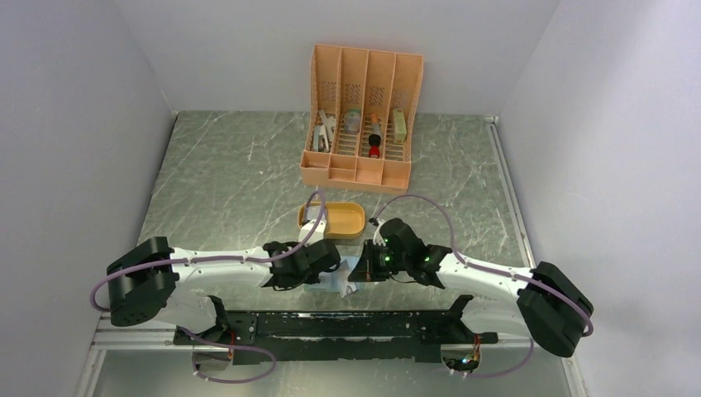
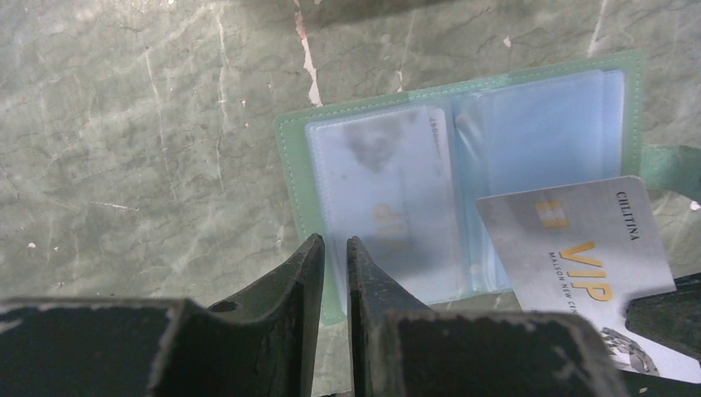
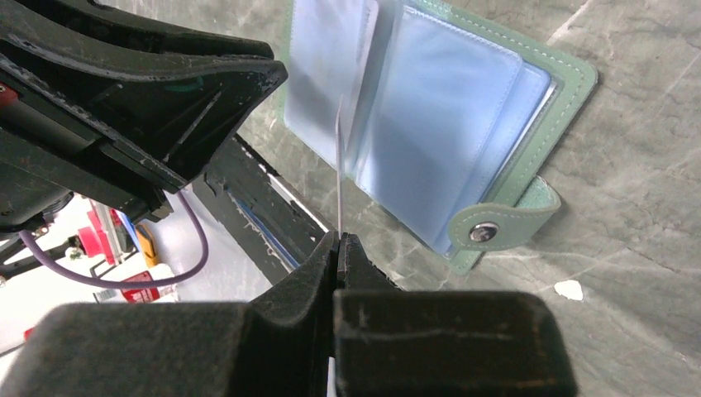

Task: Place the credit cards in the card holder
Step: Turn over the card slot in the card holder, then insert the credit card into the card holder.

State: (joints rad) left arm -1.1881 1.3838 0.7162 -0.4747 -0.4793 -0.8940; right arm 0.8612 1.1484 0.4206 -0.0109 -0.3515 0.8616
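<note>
The right gripper [image 3: 337, 240] pinches a credit card [image 2: 579, 248] edge-on against the open card holder [image 3: 463, 107], whose near edge lies under the almost closed, empty left gripper [image 2: 335, 248].

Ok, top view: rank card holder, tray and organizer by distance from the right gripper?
1. Card holder, beside the right gripper, near edge.
2. Tray, just beyond, mid-table.
3. Organizer, farthest, at the back wall.

Soft even overhead light, pale marble veins on the table [image 2: 124, 124] left of the card holder [image 2: 463, 165], its left pocket blurred, credit card [image 2: 579, 256] print at its right sharp
</note>
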